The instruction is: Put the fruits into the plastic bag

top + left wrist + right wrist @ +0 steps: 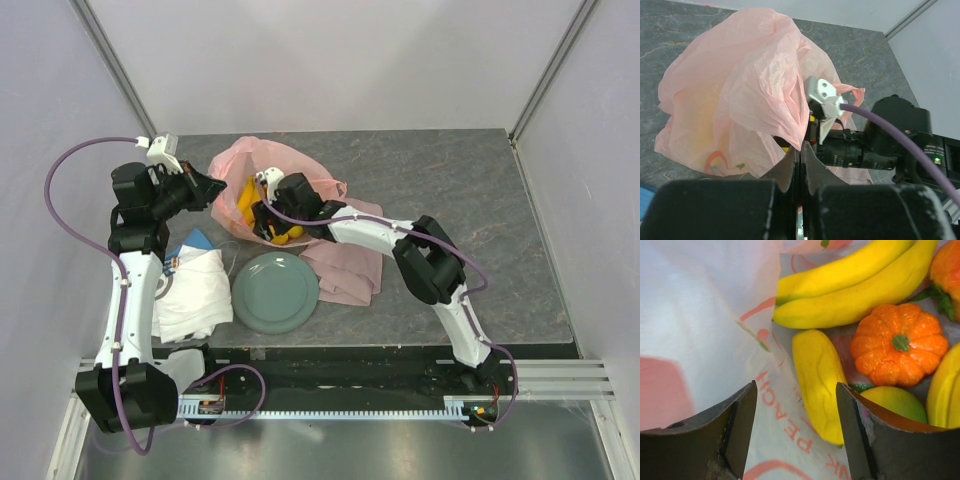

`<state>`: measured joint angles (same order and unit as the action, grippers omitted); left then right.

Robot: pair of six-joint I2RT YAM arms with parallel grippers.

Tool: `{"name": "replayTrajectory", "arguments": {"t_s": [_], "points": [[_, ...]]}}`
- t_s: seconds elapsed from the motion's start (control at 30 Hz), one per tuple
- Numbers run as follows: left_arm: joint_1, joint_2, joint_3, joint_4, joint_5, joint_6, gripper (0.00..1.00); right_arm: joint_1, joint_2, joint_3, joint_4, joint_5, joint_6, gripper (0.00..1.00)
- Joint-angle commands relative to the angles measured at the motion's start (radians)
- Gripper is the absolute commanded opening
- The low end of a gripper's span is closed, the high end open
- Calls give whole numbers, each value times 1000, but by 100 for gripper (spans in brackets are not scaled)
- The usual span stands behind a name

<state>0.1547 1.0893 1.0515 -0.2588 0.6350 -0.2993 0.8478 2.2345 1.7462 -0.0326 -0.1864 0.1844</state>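
Note:
The pale-pink plastic bag [262, 162] stands open at the back of the table. My left gripper [207, 187] is shut on its rim, and the left wrist view shows the film [740, 90] pinched between the closed fingertips [790, 162]. My right gripper [262, 215] is open and empty inside the bag. In the right wrist view, the yellow oblong fruit [817, 380] lies between its jaws. The bananas [855, 285], the small orange pumpkin [897, 345], the green-yellow fruit [895, 402] and the red fruit [947, 267] lie around it on the bag's floor.
The grey-green plate [275, 292] sits bare in front of the bag. A dusty-pink cloth [345, 262] lies to its right under the right arm. A white cloth [195, 290] lies to its left. The right arm's wrist [880, 145] is just right of my left fingers.

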Motion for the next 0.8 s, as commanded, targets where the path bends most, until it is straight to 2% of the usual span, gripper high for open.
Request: {"name": "replayTrajectory", "arguments": {"t_s": [0.0, 0.23, 0.33, 0.43, 0.57, 0.77], "points": [[-6, -5, 2, 32, 23, -27, 2, -19, -186, -101, 132, -24, 23, 71], [-6, -6, 2, 32, 20, -26, 2, -59, -453, -310, 180, 46, 13, 73], [-4, -6, 1, 30, 20, -26, 2, -133, -518, -385, 177, 97, 43, 74], [-4, -6, 1, 32, 19, -26, 2, -188, -533, -422, 128, 168, 37, 74], [-4, -5, 1, 30, 15, -24, 2, -202, -516, -415, 50, 371, -32, 74], [-4, 0, 1, 32, 15, -24, 2, -227, -481, -407, -3, 459, -49, 74]]}}
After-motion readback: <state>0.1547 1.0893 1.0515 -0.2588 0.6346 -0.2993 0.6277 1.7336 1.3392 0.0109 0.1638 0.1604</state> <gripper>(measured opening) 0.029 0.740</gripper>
